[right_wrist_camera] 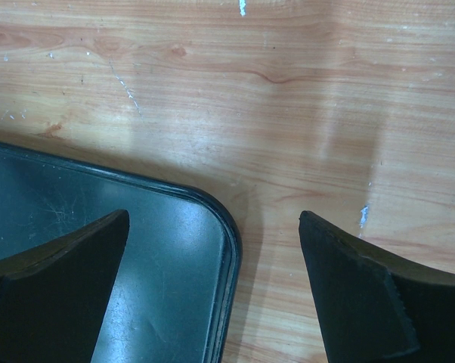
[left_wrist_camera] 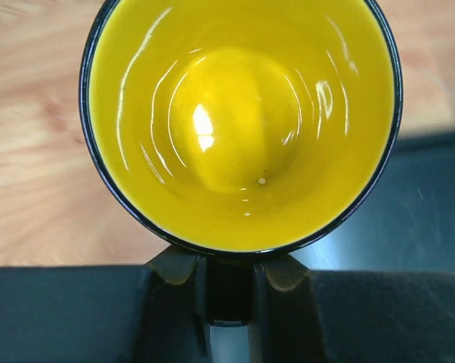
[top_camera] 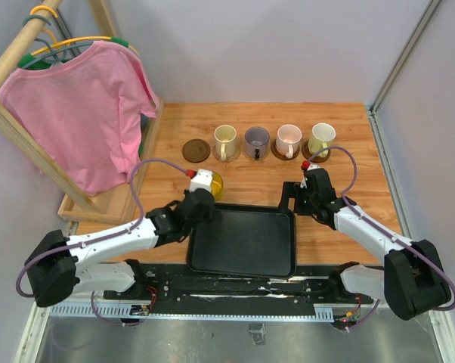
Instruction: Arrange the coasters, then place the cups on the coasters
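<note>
Yellow cup, pinched off-centre at its near side by the closed left end effector at the tray's far-left corner, could be tilted and dropped before the bare coaster is reached; right end effector wide open, empty.

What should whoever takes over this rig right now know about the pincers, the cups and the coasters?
Left pincer: closed on the near side of the yellow cup, by the far-left corner of the black tray.
Right pincer: open, empty, over the tray's far-right corner.
Done: cream cup, grey cup, pink cup and yellow-green cup stand in a row at the far side. A coaster shows under the pink cup and another under the yellow-green. Under the other two it is hard to tell.
Left: the dark brown coaster at the row's left end is bare. The yellow cup goes there.
</note>
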{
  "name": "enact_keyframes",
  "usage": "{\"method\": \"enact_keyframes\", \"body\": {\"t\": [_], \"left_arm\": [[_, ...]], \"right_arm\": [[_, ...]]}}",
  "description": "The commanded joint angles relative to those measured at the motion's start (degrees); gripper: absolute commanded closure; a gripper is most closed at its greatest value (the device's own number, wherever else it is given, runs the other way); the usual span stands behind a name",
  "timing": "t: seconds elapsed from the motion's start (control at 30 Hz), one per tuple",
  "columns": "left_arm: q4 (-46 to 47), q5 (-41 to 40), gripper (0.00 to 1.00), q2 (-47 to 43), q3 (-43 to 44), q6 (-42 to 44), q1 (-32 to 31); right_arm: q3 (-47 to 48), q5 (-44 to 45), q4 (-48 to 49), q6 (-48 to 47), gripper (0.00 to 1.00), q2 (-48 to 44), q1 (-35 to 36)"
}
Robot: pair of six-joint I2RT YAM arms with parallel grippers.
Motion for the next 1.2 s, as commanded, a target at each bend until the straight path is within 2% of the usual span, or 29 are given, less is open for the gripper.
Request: {"method": "enact_keyframes", "body": {"t": [0.0, 0.23, 0.4, 0.6, 0.9, 1.0, 1.17], "left_arm": [[11.08, 0.87, 0.99, -2.47, 1.17, 4.65, 12.64], [18.31, 8.88, 0.99, 6.07, 6.32, 8.58, 29.02], [21.89, 14.13, 0.99, 16.09, 12.74, 9.92, 35.34], [20.42, 19.87, 0.99, 28.96, 23.44, 9.82, 39.51], [7.58, 22.88, 0.99, 40.88, 40.79, 10.76, 41.27], [5.10, 24.10, 0.99, 42.83, 43.51, 10.72, 41.29], [5.36, 24.40, 1.00, 43.54, 42.41, 10.34, 41.32]], "right_arm": [[-0.02, 1.50, 1.13, -1.12, 0.05, 0.56, 0.10], [0.73, 2.89, 0.95, -1.68, 0.05, 0.79, 0.06], [1.00, 3.11, 1.07, -1.84, 0.05, 0.94, 0.01], [1.57, 2.81, 1.14, -2.12, 0.05, 1.84, 0.02], [2.59, 1.73, 1.37, -1.85, 0.05, 2.45, 0.01], [2.93, 1.09, 1.65, -1.70, 0.05, 2.97, 0.02], [2.97, 0.59, 1.85, -1.47, 0.05, 3.25, 0.06]]}}
